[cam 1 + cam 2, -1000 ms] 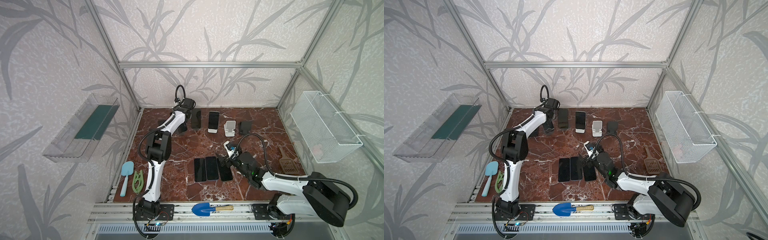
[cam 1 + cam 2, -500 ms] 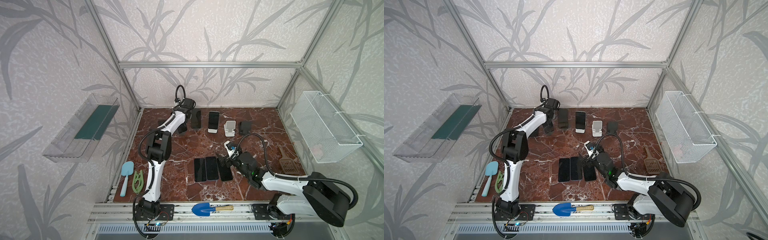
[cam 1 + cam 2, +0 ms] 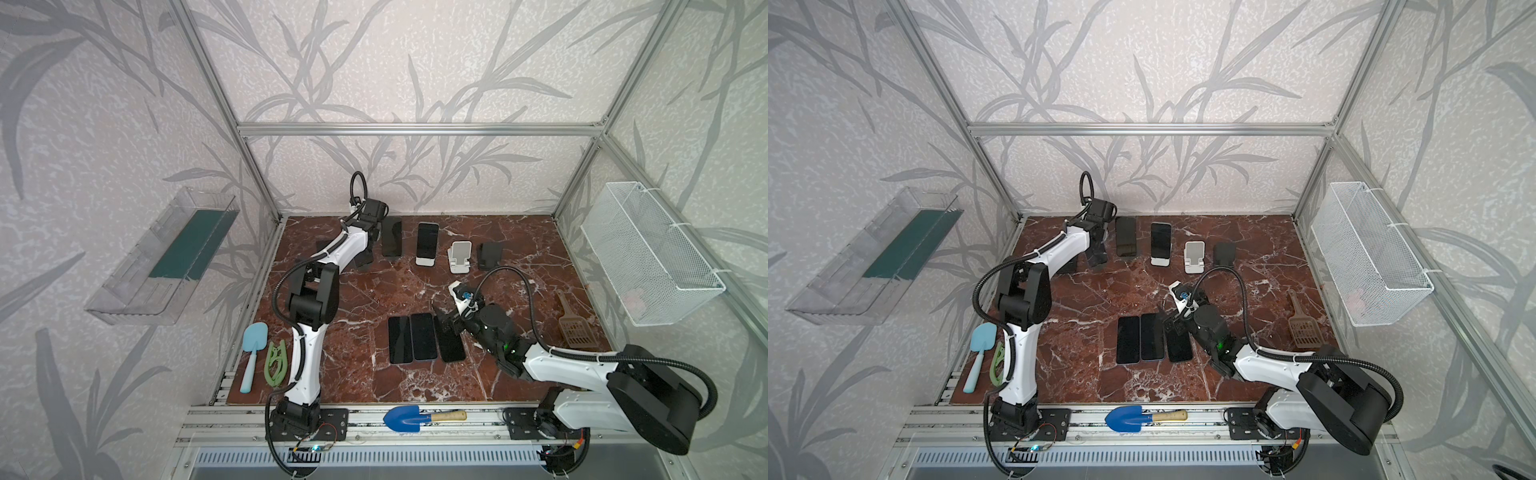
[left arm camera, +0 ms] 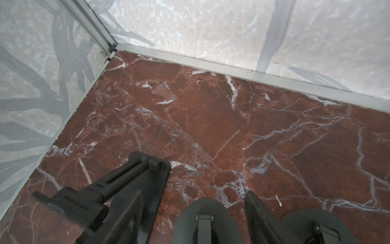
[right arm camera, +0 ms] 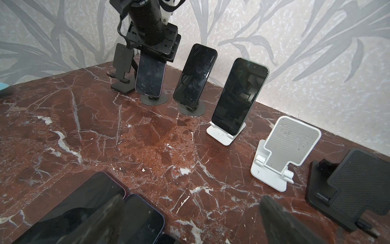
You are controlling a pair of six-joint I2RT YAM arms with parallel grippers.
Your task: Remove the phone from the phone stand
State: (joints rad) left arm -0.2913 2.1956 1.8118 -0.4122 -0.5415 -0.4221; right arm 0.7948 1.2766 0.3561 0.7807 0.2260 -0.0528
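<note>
Okay, table (image 3: 519,249): left arm (image 3: 345,249) reaches to 11 o'clock, far nearer than the right gripper (image 3: 448,322), fingers wide apart by the flat phones (image 3: 423,336) near 6 o'clock. The phone (image 5: 150,76) stands long-axis up, leaning back on its round stand (image 5: 153,99). The left gripper (image 5: 156,53) sits at its top edge; clamped or not, can't tell.

Jaws of left hand (image 5: 155,53) hidden at top edge of phone (image 5: 150,77)
</note>
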